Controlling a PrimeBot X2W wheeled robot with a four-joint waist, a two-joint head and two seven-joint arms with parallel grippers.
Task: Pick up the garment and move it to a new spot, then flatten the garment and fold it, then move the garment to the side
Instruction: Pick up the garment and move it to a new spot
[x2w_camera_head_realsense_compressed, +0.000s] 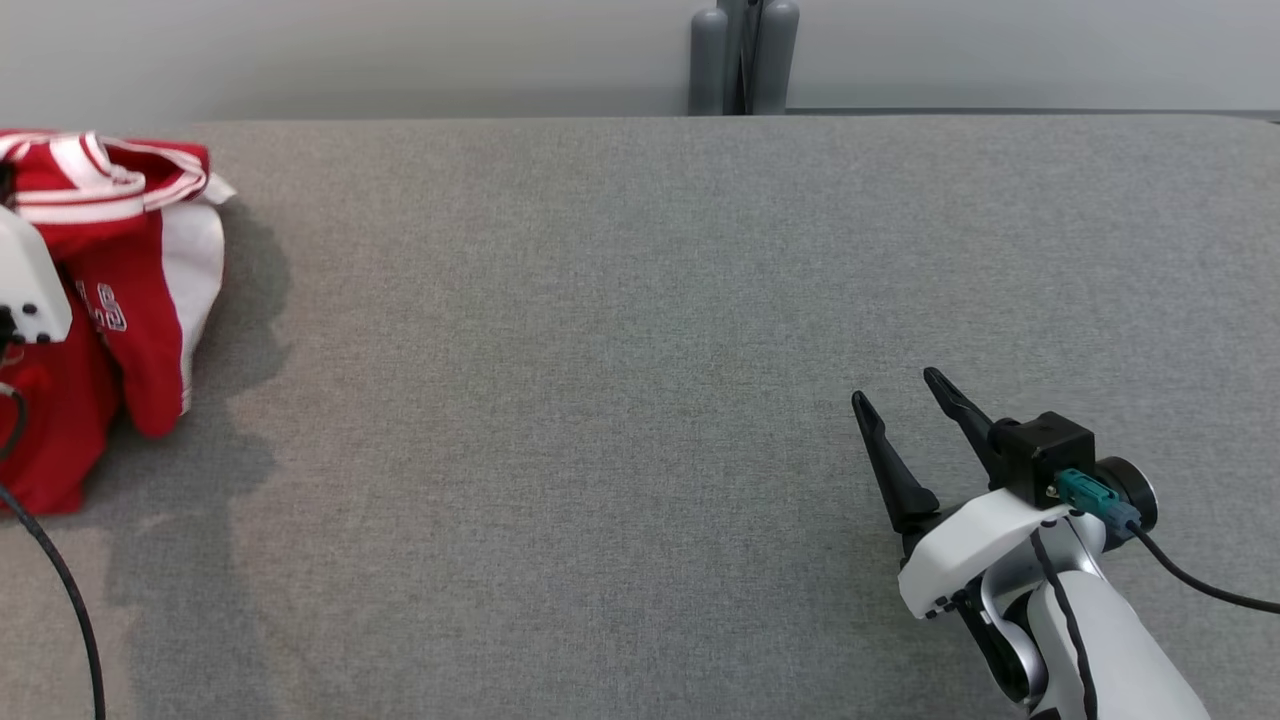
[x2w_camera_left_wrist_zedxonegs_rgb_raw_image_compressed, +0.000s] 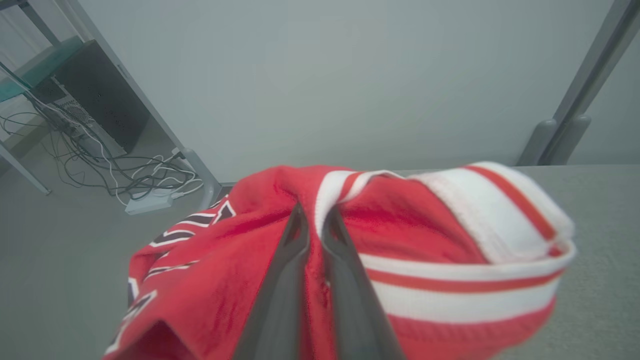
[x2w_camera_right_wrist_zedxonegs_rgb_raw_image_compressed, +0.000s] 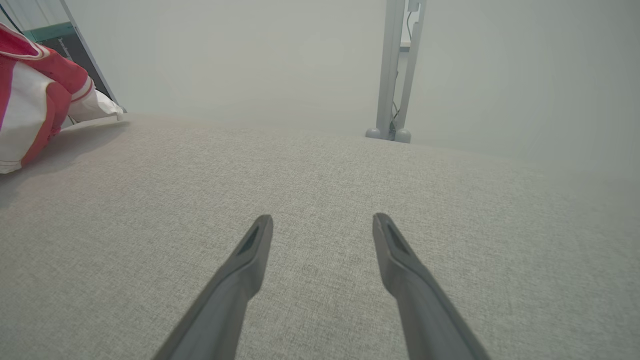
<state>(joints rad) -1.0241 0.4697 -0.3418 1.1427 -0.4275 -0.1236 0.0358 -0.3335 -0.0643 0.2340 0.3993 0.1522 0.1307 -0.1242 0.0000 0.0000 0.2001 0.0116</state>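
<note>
Two end effectors, two different states. My left end effector (x2w_camera_left_wrist_zedxonegs_rgb_raw_image_compressed: 315, 211) is clenched on a fold of the red and white jersey (x2w_camera_left_wrist_zedxonegs_rgb_raw_image_compressed: 425, 220), with red cloth bunched between and around its fingers. My right end effector (x2w_camera_head_realsense_compressed: 896, 386) stands released, fingers spread, above bare grey counter (x2w_camera_head_realsense_compressed: 600, 400) at the lower right of the head view, well apart from the cloth.

The jersey sits at the far left edge of the head view, reaching into the upper left. It is a crumpled bundle draping downward, with its shadow on the counter beside it. In the right wrist view it is a red and white heap in the upper left corner.

I judge it soft, light and limp. From one pinch it should sag and swing, and it will keep no shape of its own. The knit looks matte, so I expect it to stay put between my pads, and it is not fragile. The risk I see is a thin fold sliding out as the rest hangs.

My hold is in the red body cloth, just beside the striped ribbed band (x2w_camera_left_wrist_zedxonegs_rgb_raw_image_compressed: 500, 210). I cannot tell whether that band is collar, cuff or hem. It looks firmer than the body, so for flattening I would take its edge, one end effector on each side.
</note>
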